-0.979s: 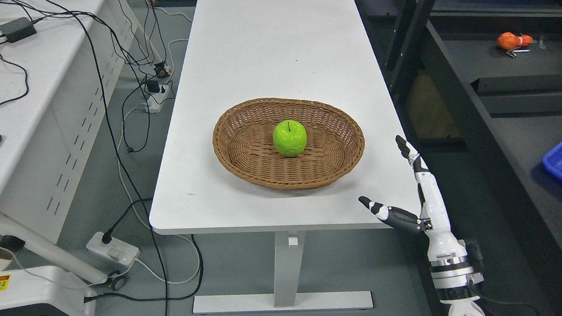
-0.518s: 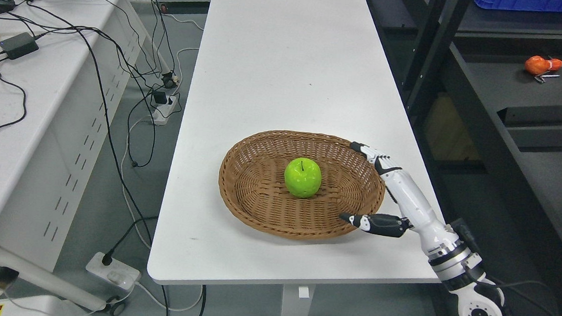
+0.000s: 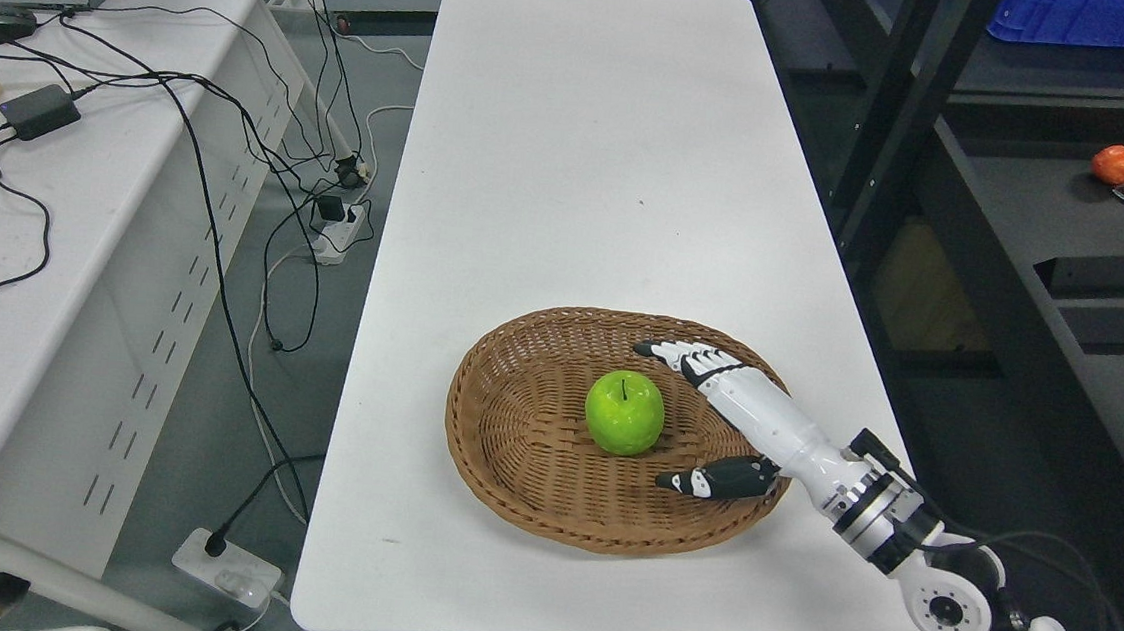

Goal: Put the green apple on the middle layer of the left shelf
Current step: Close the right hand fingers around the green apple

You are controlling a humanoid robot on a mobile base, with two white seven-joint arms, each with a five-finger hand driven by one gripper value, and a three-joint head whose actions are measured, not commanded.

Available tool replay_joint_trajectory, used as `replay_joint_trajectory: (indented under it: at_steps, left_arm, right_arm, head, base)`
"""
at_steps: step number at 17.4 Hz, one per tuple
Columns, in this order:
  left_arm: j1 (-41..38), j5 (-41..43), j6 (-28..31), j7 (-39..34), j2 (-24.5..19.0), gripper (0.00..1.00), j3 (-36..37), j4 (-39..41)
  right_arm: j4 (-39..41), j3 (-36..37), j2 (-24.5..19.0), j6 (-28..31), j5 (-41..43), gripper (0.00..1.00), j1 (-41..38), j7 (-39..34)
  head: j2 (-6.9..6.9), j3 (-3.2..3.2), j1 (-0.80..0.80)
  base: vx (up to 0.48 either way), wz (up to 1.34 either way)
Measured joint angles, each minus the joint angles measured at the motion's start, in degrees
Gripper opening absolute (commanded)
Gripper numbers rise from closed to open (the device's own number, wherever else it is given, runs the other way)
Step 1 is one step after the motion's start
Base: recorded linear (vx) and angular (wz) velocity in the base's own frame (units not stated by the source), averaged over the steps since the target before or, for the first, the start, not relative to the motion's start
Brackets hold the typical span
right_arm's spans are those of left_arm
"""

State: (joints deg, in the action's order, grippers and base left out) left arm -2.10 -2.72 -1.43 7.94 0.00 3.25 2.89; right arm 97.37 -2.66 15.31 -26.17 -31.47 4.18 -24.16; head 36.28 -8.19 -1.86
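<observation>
I held the right hand (image 3: 714, 418) open inside the wicker basket (image 3: 519, 473), beside the green apple (image 3: 625, 413); an off-centre closure risked rolling it away.

The single head view looks steeply down from above the near end of the white table (image 3: 575, 156), facing along its length, with a cabled desk (image 3: 84, 147) left and dark shelving (image 3: 1061, 224) right.

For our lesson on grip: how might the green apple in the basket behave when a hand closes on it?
The green apple looks round and glossy, so it may slip or roll across the basket. It probably stays rigid. The open right hand seems wide enough.
</observation>
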Motion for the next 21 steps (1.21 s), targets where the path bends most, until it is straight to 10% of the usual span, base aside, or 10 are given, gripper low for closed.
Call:
replay_joint_trajectory:
  at_steps: [21]
  left_arm:
    - [-0.01, 0.0, 0.0, 0.05, 0.0, 1.0, 0.0, 0.0]
  right_arm:
    - [-6.62, -9.04, 0.58, 2.22, -3.82, 0.91, 7.2, -0.58]
  head:
    - [0.0, 0.0, 0.0]
  base:
    - [0.011, 0.0]
